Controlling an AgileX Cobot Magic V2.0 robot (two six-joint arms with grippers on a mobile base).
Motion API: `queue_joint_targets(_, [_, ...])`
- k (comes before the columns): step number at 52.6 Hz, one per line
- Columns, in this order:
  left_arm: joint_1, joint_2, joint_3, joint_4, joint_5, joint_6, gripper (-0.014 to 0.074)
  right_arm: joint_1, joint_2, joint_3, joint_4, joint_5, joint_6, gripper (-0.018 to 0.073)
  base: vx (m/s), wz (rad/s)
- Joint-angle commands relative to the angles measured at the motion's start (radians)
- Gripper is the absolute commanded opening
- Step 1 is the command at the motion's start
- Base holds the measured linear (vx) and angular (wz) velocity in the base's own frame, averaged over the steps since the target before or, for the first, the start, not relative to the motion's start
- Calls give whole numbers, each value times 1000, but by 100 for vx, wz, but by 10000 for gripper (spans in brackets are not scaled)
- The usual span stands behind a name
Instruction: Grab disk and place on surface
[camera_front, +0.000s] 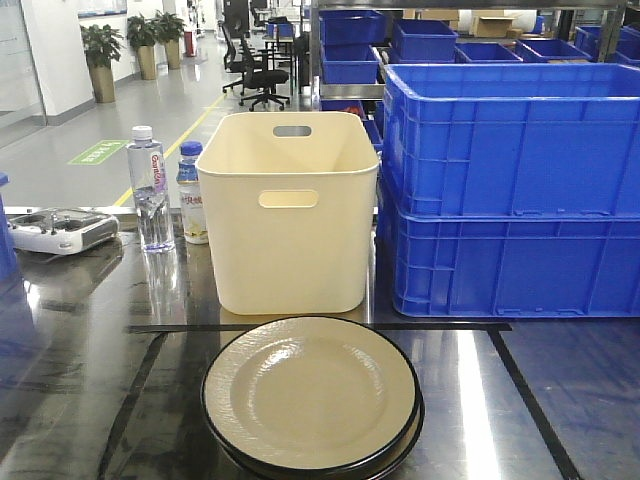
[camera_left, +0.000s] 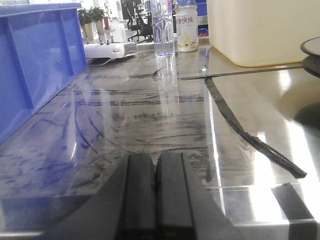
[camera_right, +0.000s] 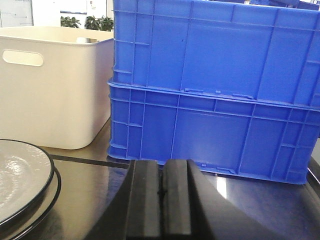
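My left gripper (camera_left: 156, 200) sits low over the steel surface (camera_left: 150, 115), its two dark fingers pressed together with nothing between them, and my right gripper (camera_right: 161, 200) is the same — closed flat, empty, hovering well above the tabletop. The disk (camera_front: 312, 392), a cream plate with a black rim, lies on top of at least one other such plate, inside the rectangle of black tape (camera_front: 320, 327) near the front edge of the surface; from my right wrist I see it low to the left (camera_right: 22, 175), apart from my fingers. Behind the plates stands a cream tub (camera_front: 290, 210), with two stacked blue crates (camera_front: 510, 190) just beside it on the right and two bottles (camera_front: 150, 190) on its left — a white device (camera_front: 60, 230) lies further left
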Motion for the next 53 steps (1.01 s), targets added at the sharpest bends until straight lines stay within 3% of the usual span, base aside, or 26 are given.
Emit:
queue_joint_targets(1, [-7, -18, 12, 1, -94, -13, -1, -3, -5, -31, -4, -73, -2, -9, 0, 0])
queue_joint_targets(46, [-7, -18, 12, 0, -94, -13, -1, -3, -5, -31, -5, -74, -2, -9, 0, 0])
queue_joint_targets(53, [-7, -18, 12, 0, -94, -13, -1, -3, -5, -31, 11, -53, 38, -9, 0, 0])
